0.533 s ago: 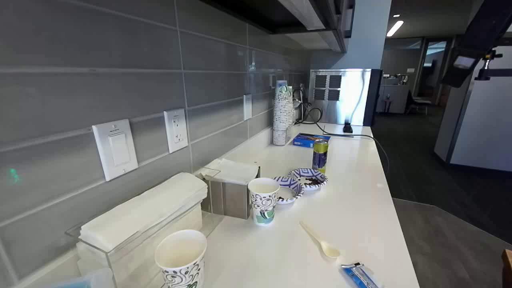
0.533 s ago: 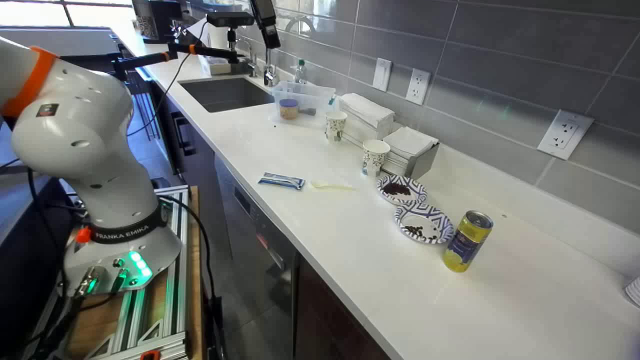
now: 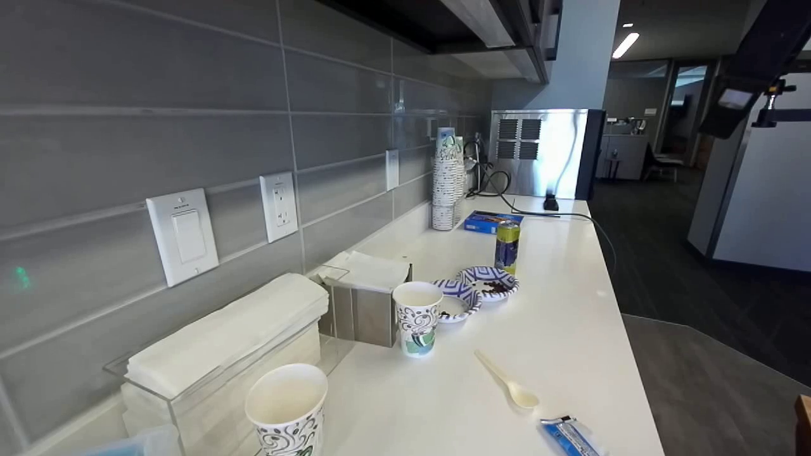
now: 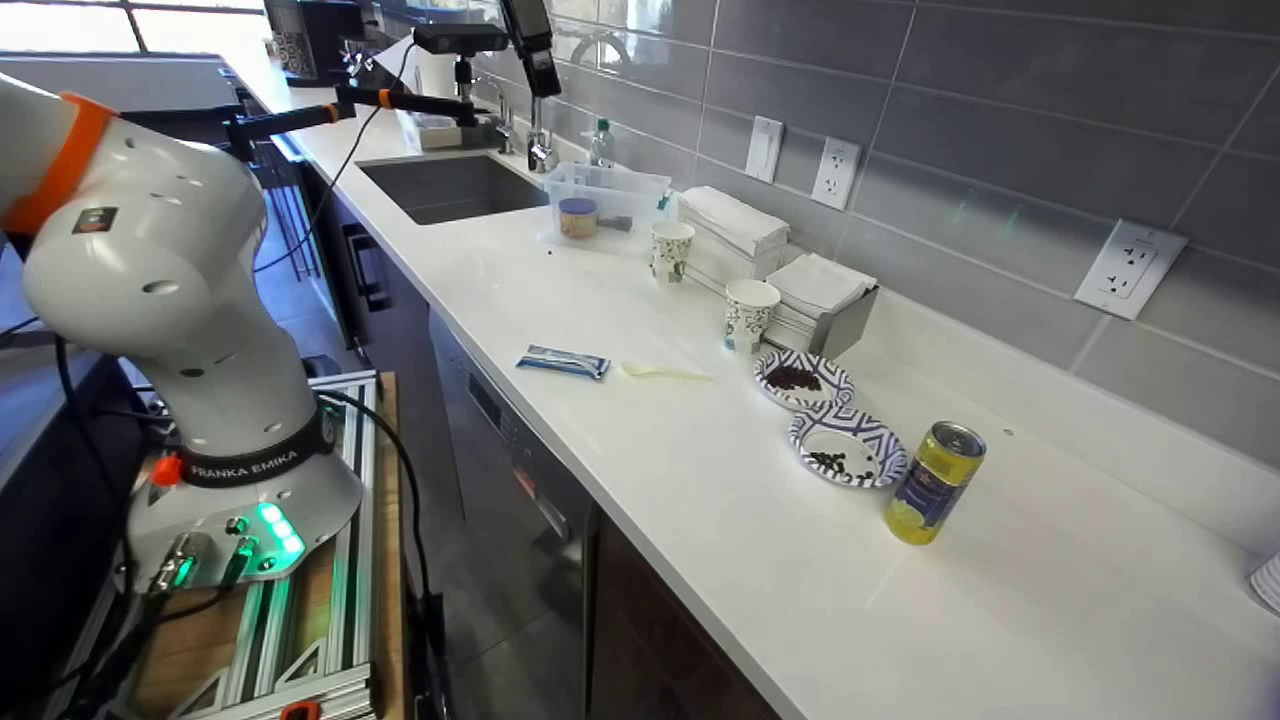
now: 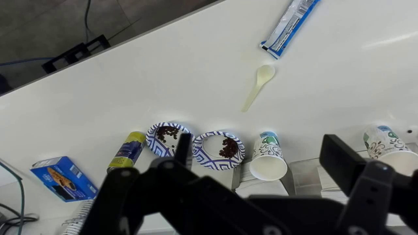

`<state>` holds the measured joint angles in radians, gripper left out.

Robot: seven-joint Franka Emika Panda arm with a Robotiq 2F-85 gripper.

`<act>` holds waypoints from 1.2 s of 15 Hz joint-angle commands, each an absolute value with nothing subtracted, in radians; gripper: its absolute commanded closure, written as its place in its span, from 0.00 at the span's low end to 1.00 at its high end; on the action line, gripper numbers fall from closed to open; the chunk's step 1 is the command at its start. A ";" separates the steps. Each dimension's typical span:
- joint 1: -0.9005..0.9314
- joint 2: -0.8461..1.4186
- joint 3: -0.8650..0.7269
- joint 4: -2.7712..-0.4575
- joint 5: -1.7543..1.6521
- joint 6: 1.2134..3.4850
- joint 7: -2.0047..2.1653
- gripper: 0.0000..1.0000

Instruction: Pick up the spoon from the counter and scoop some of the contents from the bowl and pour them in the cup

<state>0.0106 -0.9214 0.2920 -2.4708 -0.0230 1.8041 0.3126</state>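
My gripper is open and empty in the wrist view, its fingers apart above the counter. The pale cream spoon lies flat on the counter; it also shows in both exterior views. The printed paper cup stands upright beside the napkin holder. Next to it is a low blue-patterned white bowl with dark red bits. A similar bowl adjoins it, with fewer bits. I cannot tell which bowl is meant.
A blue-and-white packet lies near the spoon. A yellow can stands beyond the bowls. A whiter cup, napkin holders, a plastic tub and a sink are on the other side. A blue box lies farther off.
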 commanded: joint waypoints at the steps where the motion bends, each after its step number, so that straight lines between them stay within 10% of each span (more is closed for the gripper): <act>1: 0.024 -0.917 0.284 -2.467 -0.032 1.801 0.322 0.00; 18: 0.058 -0.405 -0.043 -2.448 0.346 1.885 -0.009 0.00</act>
